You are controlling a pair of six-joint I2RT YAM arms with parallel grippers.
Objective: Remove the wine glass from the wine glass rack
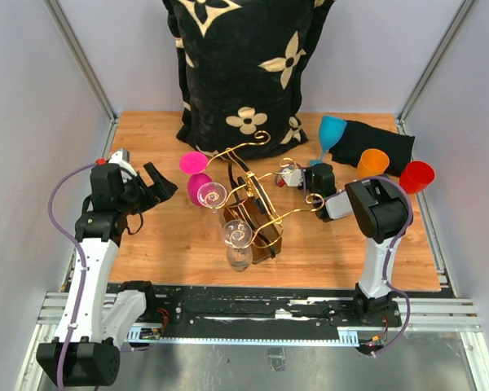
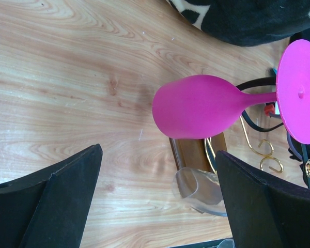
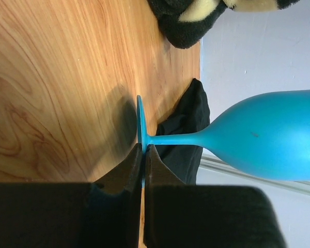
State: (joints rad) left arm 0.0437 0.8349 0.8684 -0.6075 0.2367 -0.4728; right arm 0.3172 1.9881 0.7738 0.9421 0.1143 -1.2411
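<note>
The wine glass rack [image 1: 257,173] is a gold wire stand on a dark wooden base [image 1: 262,232] at mid-table. A pink wine glass [image 1: 197,186] hangs upside down from its left arm, and two clear glasses [image 1: 237,239] hang at the front. My left gripper [image 1: 158,182] is open, left of the pink glass [image 2: 199,106] and apart from it; its own view shows a clear glass and the rack's base between the wide fingers. My right gripper [image 1: 313,174] is shut on the foot of a tilted blue wine glass [image 1: 332,133], right of the rack. The jaws [image 3: 143,151] pinch the foot's rim [image 3: 140,121].
A black floral pillow [image 1: 244,65] leans against the back wall. Black cloth [image 1: 379,142] lies at the back right beside an orange cup [image 1: 372,162] and a red cup [image 1: 416,176]. Grey walls close in both sides. A clear glass [image 2: 199,188] shows near my left fingers [image 2: 263,201].
</note>
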